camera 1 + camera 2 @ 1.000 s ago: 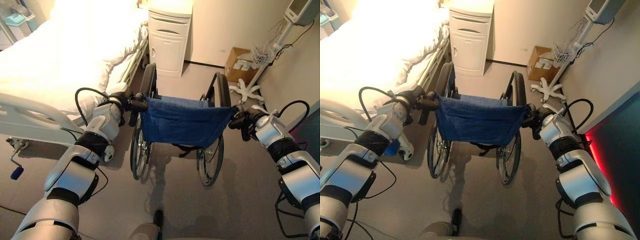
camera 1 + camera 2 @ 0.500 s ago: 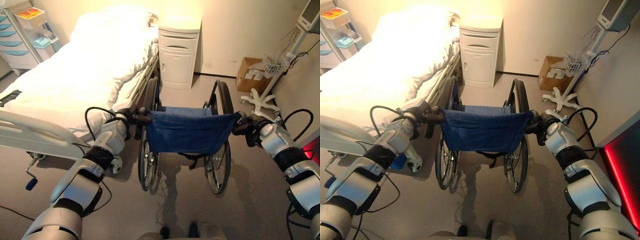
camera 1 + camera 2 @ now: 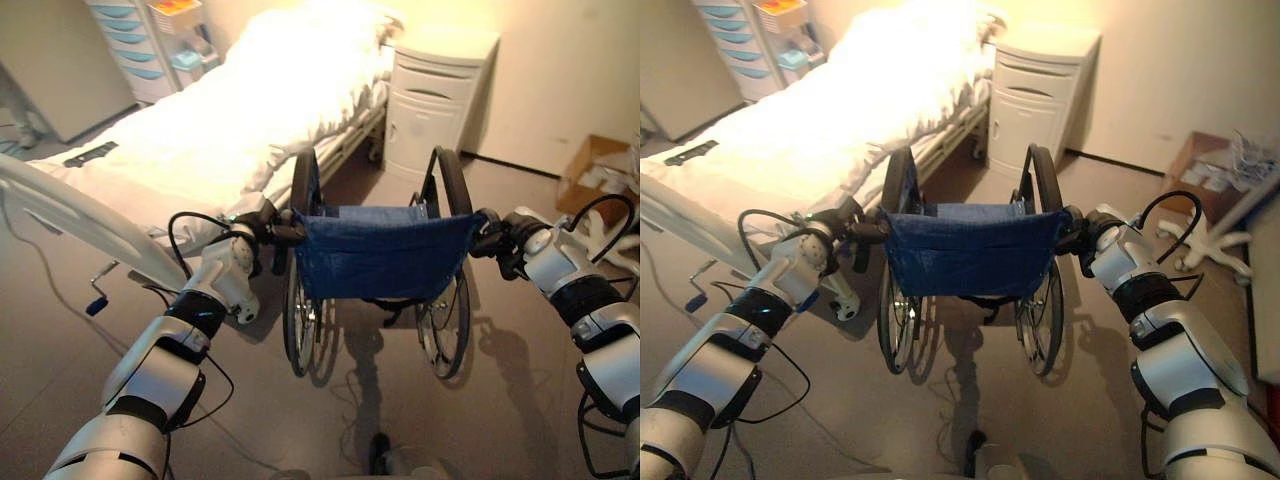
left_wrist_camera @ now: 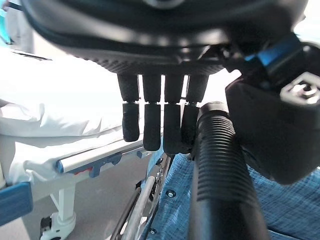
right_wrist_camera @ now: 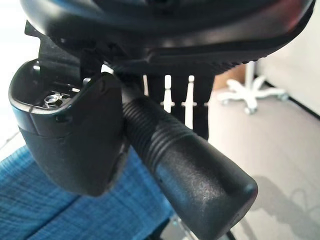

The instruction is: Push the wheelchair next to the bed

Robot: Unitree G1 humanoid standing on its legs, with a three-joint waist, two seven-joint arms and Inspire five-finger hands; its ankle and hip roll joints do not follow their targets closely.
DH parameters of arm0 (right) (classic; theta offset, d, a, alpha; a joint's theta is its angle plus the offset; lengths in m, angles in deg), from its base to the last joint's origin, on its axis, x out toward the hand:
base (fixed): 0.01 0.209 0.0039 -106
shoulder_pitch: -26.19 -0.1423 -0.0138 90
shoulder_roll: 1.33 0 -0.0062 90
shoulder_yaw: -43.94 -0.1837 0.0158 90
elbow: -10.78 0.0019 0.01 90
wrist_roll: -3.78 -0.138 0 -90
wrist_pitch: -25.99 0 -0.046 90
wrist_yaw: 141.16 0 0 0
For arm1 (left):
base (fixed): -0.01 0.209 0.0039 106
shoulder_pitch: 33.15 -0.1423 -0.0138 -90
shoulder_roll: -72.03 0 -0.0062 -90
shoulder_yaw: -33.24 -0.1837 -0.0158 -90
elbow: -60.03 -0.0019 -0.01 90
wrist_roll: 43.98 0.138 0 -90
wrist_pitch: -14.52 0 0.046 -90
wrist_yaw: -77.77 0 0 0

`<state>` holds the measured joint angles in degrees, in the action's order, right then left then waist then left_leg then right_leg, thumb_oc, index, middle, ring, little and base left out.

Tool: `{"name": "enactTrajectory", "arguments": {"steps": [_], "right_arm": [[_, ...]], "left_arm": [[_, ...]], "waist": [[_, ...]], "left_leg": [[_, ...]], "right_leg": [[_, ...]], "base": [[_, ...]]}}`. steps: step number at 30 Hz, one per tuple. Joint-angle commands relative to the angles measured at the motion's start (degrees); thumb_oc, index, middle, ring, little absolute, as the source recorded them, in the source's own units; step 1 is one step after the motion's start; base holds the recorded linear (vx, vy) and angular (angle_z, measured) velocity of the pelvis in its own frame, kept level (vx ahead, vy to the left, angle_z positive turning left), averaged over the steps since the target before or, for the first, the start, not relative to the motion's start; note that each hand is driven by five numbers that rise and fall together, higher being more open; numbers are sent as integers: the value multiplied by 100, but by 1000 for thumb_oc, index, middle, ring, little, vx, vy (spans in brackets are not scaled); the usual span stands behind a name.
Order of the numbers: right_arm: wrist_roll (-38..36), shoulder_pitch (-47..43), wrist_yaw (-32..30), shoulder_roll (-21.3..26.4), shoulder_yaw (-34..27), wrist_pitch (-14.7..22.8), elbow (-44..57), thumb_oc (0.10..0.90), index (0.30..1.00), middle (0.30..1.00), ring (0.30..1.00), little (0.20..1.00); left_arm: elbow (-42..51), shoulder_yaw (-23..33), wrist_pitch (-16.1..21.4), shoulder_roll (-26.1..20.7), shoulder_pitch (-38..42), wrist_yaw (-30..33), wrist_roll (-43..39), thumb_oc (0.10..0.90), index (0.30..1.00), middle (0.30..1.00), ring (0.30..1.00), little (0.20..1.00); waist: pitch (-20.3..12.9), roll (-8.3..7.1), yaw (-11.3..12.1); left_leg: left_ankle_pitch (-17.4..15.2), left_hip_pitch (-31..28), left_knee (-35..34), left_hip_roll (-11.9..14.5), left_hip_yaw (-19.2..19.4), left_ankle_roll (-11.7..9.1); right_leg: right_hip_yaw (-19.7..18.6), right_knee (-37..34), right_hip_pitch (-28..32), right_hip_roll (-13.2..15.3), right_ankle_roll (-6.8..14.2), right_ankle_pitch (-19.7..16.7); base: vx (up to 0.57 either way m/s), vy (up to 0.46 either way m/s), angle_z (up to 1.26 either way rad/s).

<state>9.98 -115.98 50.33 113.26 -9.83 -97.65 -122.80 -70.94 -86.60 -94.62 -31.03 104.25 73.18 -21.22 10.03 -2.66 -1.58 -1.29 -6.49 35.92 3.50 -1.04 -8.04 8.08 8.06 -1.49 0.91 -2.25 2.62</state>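
Wheelchair (image 3: 380,265) centre, bed (image 3: 230,130) just left of it, cabinet (image 3: 435,100) beyond, drawer cart (image 3: 140,45) far left

Grey floor (image 3: 520,370), wheelchair (image 3: 380,255), bed (image 3: 220,130), white cabinet (image 3: 435,95) standing on it

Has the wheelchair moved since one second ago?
Yes. The wheelchair has turned left toward the bed and away from the white cabinet, held by the left hand and right hand.

Warm dim room, bed (image 3: 250,110) overexposed, soft floor shadows
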Motion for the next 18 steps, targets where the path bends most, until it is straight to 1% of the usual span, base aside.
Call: {"name": "enactTrajectory", "arguments": {"steps": [1, 2, 3, 4, 6, 7, 8, 9, 10, 11, 12, 13, 14, 15, 16, 17, 18], "right_arm": [[-665, 306, 307, -564, -117, 708, 439, 400, 300, 300, 300, 300], [-625, 307, 266, -662, -121, 688, 410, 400, 300, 300, 300, 300], [-601, 284, 250, -735, -114, 621, 414, 400, 300, 300, 300, 300], [-593, 294, 211, -787, -101, 593, 427, 400, 300, 300, 300, 300], [-547, 322, 216, -857, -80, 480, 530, 400, 300, 300, 300, 300], [-529, 311, 272, -843, -88, 499, 537, 400, 300, 300, 300, 300], [-508, 297, 368, -797, -92, 519, 555, 400, 300, 300, 300, 300], [-465, 288, 436, -780, -105, 528, 553, 400, 300, 300, 300, 300], [-434, 281, 519, -748, -105, 565, 558, 400, 300, 300, 300, 300], [-429, 284, 598, -693, -113, 593, 566, 400, 300, 300, 300, 300], [-465, 286, 583, -684, -115, 581, 568, 400, 300, 300, 300, 300], [-468, 380, 659, -692, -213, 596, 523, 400, 300, 300, 300, 300], [-359, 577, 688, -708, -315, 625, 542, 400, 300, 300, 300, 300], [-369, 634, 635, -718, -313, 649, 572, 400, 300, 300, 300, 300], [-434, 756, 513, -758, -325, 691, 637, 400, 300, 300, 300, 300], [-434, 757, 513, -758, -325, 691, 637, 400, 300, 300, 300, 300], [-483, 765, 431, -807, -324, 736, 683, 400, 300, 300, 300, 300]], "left_arm": [[-677, -466, 179, 244, -443, -160, -102, 400, 300, 300, 300, 300], [-634, -426, 151, 225, -487, -150, -86, 400, 300, 300, 300, 300], [-594, -401, 87, 220, -515, -163, -74, 400, 300, 300, 300, 300], [-569, -399, 46, 213, -524, -157, -76, 400, 300, 300, 300, 300], [-513, -391, -2, 128, -579, -203, -66, 400, 300, 300, 300, 300], [-494, -369, -24, 98, -600, -221, -62, 400, 300, 300, 300, 300], [-453, -297, -11, 7, -658, -302, -18, 400, 300, 300, 300, 300], [-404, -246, -13, -63, -691, -391, 19, 400, 300, 300, 300, 300], [-382, -224, -55, -98, -715, -409, -8, 400, 300, 300, 300, 300], [-361, -171, -48, -155, -756, -481, 8, 400, 300, 300, 300, 300], [-357, -160, -41, -164, -765, -498, 16, 400, 300, 300, 300, 300], [-396, -144, -4, -252, -793, -635, 2, 400, 300, 300, 300, 300], [-412, -164, 83, -318, -838, -658, 96, 400, 300, 300, 300, 300], [-392, -163, 71, -363, -834, -662, 88, 400, 300, 300, 300, 300], [-388, -158, 59, -450, -832, -674, 85, 400, 300, 300, 300, 300], [-388, -159, 59, -451, -832, -674, 85, 400, 300, 300, 300, 300], [-395, -182, 25, -524, -773, -642, 90, 400, 300, 300, 300, 300]], "waist": [[338, -261, 61], [385, -195, 173], [466, -120, 298], [499, -58, 383], [529, 85, 577], [520, 117, 614], [498, 148, 693], [470, 172, 737], [447, 194, 737], [405, 216, 742], [399, 215, 745], [297, 195, 747], [211, 168, 752], [203, 145, 758], [178, 95, 758], [177, 94, 760], [163, 100, 751]], "left_leg": [[585, 668, -907, -85, 280, 381], [622, 853, -1547, -166, 229, 417], [733, 939, -2082, -179, 198, 392], [867, 1095, -2428, -172, 113, 376], [1321, 1348, -3150, -85, -192, 300], [1409, 1393, -3323, -38, -256, 292], [1453, 1402, -3604, 9, -356, 297], [1401, 1414, -3716, 39, -454, 308], [1371, 1421, -3647, 68, -473, 324], [1210, 1426, -3476, 72, -515, 358], [1164, 1430, -3429, 66, -517, 366], [843, 1448, -3140, -63, -438, 470], [711, 1413, -3086, -107, -334, 517], [673, 1401, -3078, -143, -298, 542], [610, 1315, -3145, -215, -211, 624], [611, 1314, -3147, -216, -209, 624], [618, 1235, -3257, -248, -157, 665]], "right_leg": [[110, -532, 393, 362, 538, -706], [46, -571, 596, 256, 573, -596], [-37, -589, 796, 162, 589, -489], [-116, -588, 915, 103, 585, -399], [-332, -560, 1178, -14, 558, -160], [-385, -555, 1238, -22, 556, -104], [-492, -526, 1353, 11, 574, 25], [-558, -476, 1406, 63, 603, 107], [-595, -440, 1441, 107, 621, 164], [-649, -347, 1464, 216, 672, 250], [-660, -324, 1465, 239, 682, 270], [-665, -187, 1509, 422, 804, 354], [-528, -149, 1431, 590, 932, 236], [-502, -123, 1399, 658, 991, 156], [-426, -17, 1249, 839, 1129, -119], [-427, -16, 1247, 840, 1130, -119], [-410, 19, 1084, 969, 1161, -292]], "base": [[382, 56, -1], [398, 118, -19], [506, 165, -49], [466, 177, -65], [502, 221, -79], [567, 313, -80], [471, 325, -74], [464, 358, -80], [388, 367, -108], [280, 287, -99], [394, 416, -111], [390, 420, -71], [386, 422, -58], [298, 341, -41], [146, 174, -32], [193, 269, -54], [102, 205, -58]]}}
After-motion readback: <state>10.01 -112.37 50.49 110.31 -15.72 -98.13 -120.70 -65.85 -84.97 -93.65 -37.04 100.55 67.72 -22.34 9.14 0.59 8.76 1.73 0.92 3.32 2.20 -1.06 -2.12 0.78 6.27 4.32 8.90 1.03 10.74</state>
